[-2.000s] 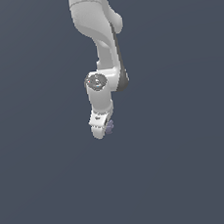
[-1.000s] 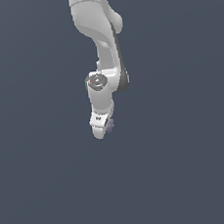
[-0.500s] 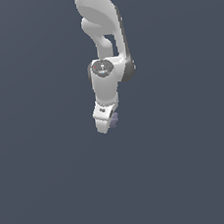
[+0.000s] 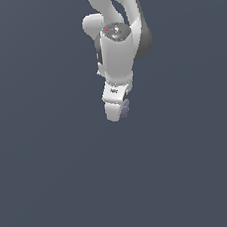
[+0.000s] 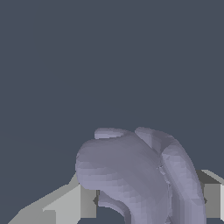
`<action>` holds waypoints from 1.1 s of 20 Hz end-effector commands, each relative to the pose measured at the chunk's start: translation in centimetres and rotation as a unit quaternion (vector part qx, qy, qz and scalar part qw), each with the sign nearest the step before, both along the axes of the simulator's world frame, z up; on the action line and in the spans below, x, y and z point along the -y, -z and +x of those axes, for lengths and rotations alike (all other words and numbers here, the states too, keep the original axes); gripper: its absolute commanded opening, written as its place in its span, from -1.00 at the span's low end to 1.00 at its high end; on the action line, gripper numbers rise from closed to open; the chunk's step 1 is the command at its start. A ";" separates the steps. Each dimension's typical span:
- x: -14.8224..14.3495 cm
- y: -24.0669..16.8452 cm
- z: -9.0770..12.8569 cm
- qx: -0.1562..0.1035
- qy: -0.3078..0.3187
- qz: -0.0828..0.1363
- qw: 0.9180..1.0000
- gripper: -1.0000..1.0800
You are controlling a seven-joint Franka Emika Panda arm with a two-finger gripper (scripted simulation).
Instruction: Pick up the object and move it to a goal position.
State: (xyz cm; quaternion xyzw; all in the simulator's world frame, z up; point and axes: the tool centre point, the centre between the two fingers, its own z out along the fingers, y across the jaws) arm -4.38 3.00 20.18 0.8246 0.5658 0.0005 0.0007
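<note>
No brand, label or legible writing is seen anywhere; only a small dark mark is visible on the gripper (image 4: 116, 110) housing, too small to be read. One arm (image 4: 119, 40) is shown, white with dark joint bands, hanging down from the top of the exterior view against a plain grey-blue ground. One object (image 5: 140, 175) is counted: a lavender-grey chunky piece with rounded lobes and a curved notch. In the wrist view it is held between two pale fingers (image 5: 70, 203), one pressed against each side, so the gripper is closed upon it. In the exterior view only a sliver of the object (image 4: 126, 107) is seen, at the gripper's tip on the exterior view's right.
</note>
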 end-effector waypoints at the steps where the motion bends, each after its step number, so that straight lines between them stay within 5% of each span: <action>1: -1.2 -2.7 0.2 0.000 0.000 0.000 1.000 -1.00; 22: -9.6 -22.4 2.4 -0.001 0.001 0.001 1.000 -1.00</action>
